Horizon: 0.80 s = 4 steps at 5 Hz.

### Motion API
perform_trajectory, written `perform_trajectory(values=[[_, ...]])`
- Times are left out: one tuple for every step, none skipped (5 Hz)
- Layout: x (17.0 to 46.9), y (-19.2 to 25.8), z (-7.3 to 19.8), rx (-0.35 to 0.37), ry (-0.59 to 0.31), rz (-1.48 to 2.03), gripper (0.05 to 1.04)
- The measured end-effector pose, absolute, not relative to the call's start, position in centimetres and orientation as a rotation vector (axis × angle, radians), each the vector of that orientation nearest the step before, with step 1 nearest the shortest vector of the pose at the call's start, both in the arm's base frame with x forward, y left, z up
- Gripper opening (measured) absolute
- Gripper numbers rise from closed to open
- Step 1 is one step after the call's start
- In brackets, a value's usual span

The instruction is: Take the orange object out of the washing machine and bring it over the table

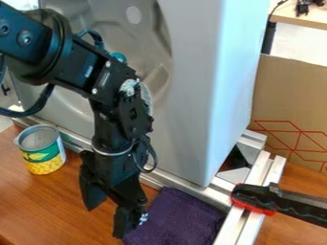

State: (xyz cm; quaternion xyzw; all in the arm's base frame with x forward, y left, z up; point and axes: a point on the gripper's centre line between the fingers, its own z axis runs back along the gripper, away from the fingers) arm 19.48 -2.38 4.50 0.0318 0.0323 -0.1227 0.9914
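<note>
On the left, an open metal can [43,152], round and ribbed inside, with a paper label of yellow corn, stands on the wooden desk [38,206], well apart from the purple cloth [182,220]. The black tool [105,221] hangs at the left side of this cloth, its fingers apart, holding nothing. The cloth is soft, with rough texture. Behind it rises a smooth grey panel [191,95]. Right of it are straight metal rails [228,232], a black and red handle [256,196] and, farther back, flat brown cardboard [287,100].
</note>
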Motion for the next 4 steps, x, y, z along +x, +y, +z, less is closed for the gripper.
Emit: perform_trajectory(values=[[19.4, -2.4, 4.3, 0.064, 0.074, -0.249, 1.0], [21.1, 0.1, 6.6, 0.039, 0.036, -0.188, 1.0], [22.5, 2.0, 8.1, 0.011, -0.031, -0.09, 1.0], [24.1, 3.3, 8.5, -0.012, -0.13, -0.023, 1.0]])
